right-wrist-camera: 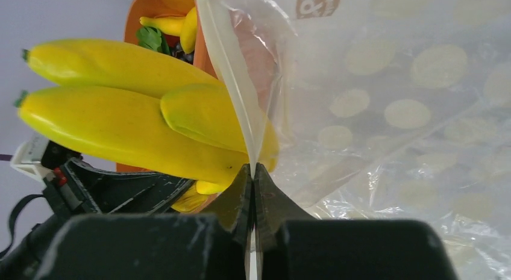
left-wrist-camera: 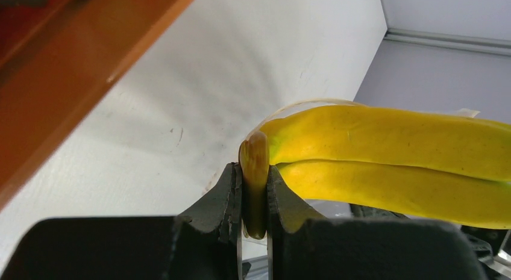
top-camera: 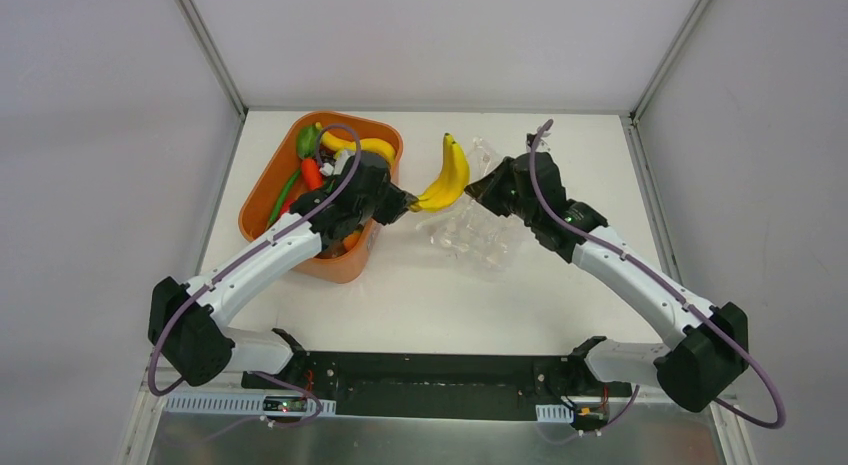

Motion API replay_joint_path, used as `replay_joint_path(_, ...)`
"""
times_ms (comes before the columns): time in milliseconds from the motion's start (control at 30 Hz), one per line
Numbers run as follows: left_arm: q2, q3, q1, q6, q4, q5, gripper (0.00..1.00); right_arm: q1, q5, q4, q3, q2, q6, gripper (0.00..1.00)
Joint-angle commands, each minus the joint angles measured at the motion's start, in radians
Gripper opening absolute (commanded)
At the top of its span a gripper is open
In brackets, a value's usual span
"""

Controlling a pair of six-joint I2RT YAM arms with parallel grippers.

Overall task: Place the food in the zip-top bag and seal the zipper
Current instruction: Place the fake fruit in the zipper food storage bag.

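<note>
My left gripper (top-camera: pixel 407 201) is shut on the stem of a yellow toy banana bunch (top-camera: pixel 449 172). It holds the bunch above the table between the orange tub and the bag. The stem sits pinched between the left gripper (left-wrist-camera: pixel 254 179) jaws, and the bananas (left-wrist-camera: pixel 391 156) stretch to the right. My right gripper (top-camera: pixel 478 193) is shut on the pale zipper strip (right-wrist-camera: pixel 232 87) of the clear, white-dotted zip-top bag (top-camera: pixel 472 230) and lifts that edge. In the right wrist view the right gripper (right-wrist-camera: pixel 252 170) pinches the strip, with the bananas (right-wrist-camera: pixel 120 111) just left of the bag (right-wrist-camera: pixel 398 111).
The orange tub (top-camera: pixel 258 206) stands at the left under my left arm and holds more toy food, including another banana (top-camera: pixel 372 146), a green piece (top-camera: pixel 306 140) and a carrot (top-camera: pixel 311 173). Grey walls close the table at the back and both sides.
</note>
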Motion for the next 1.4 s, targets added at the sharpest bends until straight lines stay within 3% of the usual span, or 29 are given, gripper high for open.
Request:
replay_joint_path(0,0.037,0.099,-0.017,0.058,-0.040,0.031,0.00,-0.005,-0.042,0.120,-0.050,-0.039,-0.034,0.00)
replay_joint_path(233,0.052,0.099,-0.019,0.022,0.008,0.123,0.00,-0.005,-0.015,0.382,-0.222,-0.134,-0.072,0.00)
replay_joint_path(533,0.093,0.055,-0.023,-0.047,0.081,0.220,0.00,-0.005,-0.051,0.492,-0.305,-0.165,-0.058,0.00)
replay_joint_path(767,0.070,0.046,-0.029,0.000,-0.030,0.103,0.00,-0.006,-0.086,0.552,-0.329,-0.201,-0.071,0.00)
replay_joint_path(1000,0.077,0.055,-0.029,0.022,-0.089,0.065,0.00,-0.007,-0.213,0.651,-0.349,-0.209,-0.067,0.00)
replay_joint_path(1367,0.065,0.168,-0.051,0.201,-0.170,0.038,0.00,-0.013,-0.118,0.649,-0.352,-0.211,-0.179,0.00)
